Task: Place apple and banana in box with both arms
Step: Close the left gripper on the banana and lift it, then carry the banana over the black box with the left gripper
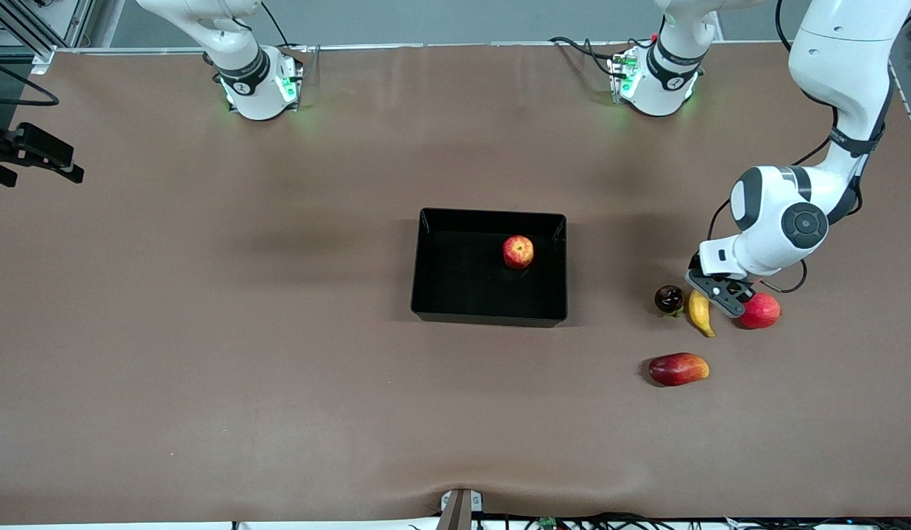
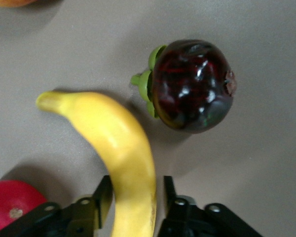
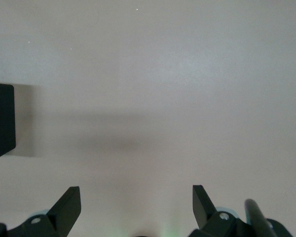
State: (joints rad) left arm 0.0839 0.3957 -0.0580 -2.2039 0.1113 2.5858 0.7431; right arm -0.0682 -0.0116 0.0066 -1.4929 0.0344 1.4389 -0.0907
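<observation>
The apple lies in the black box at the middle of the table. The yellow banana lies on the table toward the left arm's end, and it also shows in the left wrist view. My left gripper is low over the banana, open, with one finger on each side of it and small gaps showing. My right gripper is open and empty over bare table. A corner of the box shows at the edge of its view. The right gripper is at the left edge of the front view.
A dark purple fruit with green leaves lies beside the banana. A plain pinkish-red fruit lies on its other flank, close to the left gripper. An elongated dark-red-and-orange fruit lies nearer the front camera.
</observation>
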